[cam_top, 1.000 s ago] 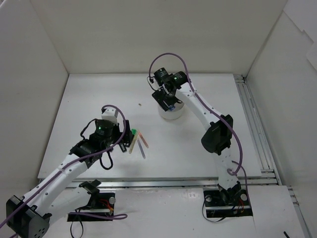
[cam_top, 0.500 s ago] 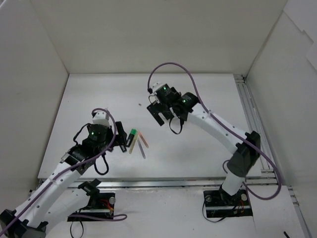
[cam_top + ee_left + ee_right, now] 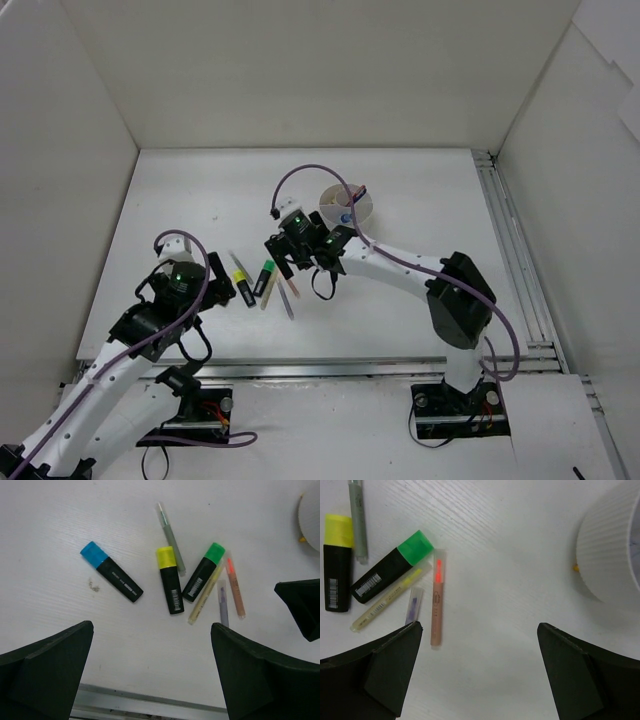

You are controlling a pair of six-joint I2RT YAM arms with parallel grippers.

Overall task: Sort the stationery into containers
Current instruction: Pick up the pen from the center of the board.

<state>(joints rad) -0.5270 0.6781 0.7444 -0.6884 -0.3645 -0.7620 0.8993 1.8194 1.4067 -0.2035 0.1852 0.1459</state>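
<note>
Hovering wide and empty, the right gripper (image 3: 477, 630) hung over the orange-tipped pen (image 3: 436, 600) just beside the green-capped highlighter (image 3: 390, 575), the white tub (image 3: 607, 555) standing apart. Next, I judged, it had to lower and pinch. The left gripper (image 3: 151, 626) likewise gaped.

Table (image 3: 180, 190): white, matte, flat top with fine parallel streaking and one small dark smudge (image 3: 92, 584) visible in the left wrist view. It is bordered by a silver near-edge rail (image 3: 330, 369) and a silver right-edge rail (image 3: 512, 250), with a white front ledge (image 3: 330, 425) on the near side of the rail. Enclosure: plain white back wall (image 3: 320, 70), left wall (image 3: 50, 180) and right wall (image 3: 590, 200), unmarked, meeting the table at its edges. Light: even and diffuse, with only faint, soft-edged shadows on the white surfaces.
</note>
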